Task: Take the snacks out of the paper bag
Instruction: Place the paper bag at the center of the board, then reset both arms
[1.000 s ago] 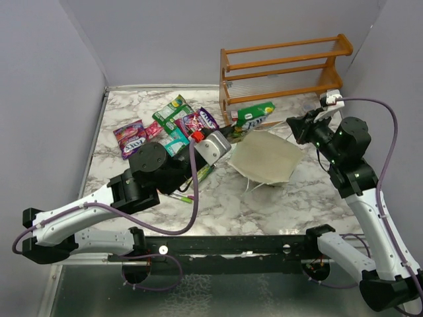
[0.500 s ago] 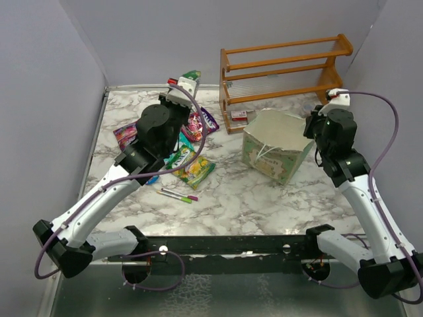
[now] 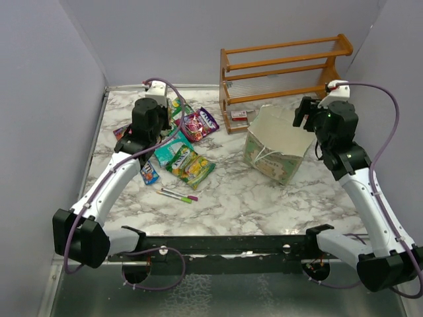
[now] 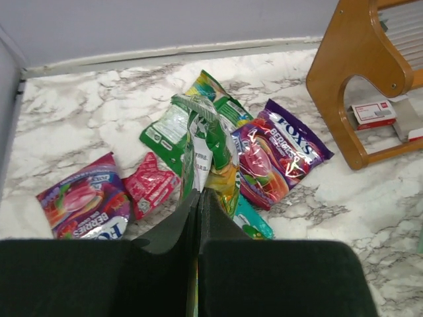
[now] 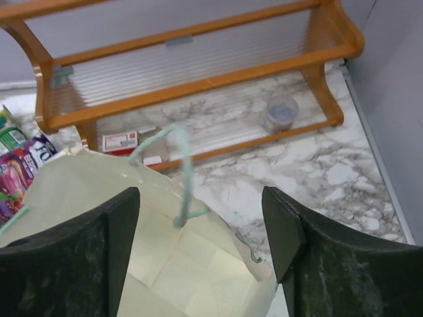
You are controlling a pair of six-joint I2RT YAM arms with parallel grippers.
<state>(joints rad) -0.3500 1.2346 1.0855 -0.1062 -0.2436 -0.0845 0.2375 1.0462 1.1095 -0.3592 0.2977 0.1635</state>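
Paper bag (image 3: 276, 148) now upright by the rack (image 3: 284, 66), worktop's (image 3: 264, 198) far right; your right gripper (image 5: 199, 221) just released it. Left gripper (image 4: 199, 198) clenched on a green packet (image 4: 205, 135) above the far-left snacks (image 3: 188, 158). Bag looks emptied.

The lower end of the crumpled green foil packet (image 4: 206, 135) is lost between the closed fingers of my left pincer (image 4: 198, 193). Just right of them, a teal packet (image 4: 253, 221) shows only a corner. Beyond my right pincer (image 5: 198, 198), a small grey round thing (image 5: 281, 112) under the orange wooden rack (image 5: 198, 66) is too blurred to name. The pale green paper bag (image 5: 185, 271) beneath the pincer runs off the bottom edge.
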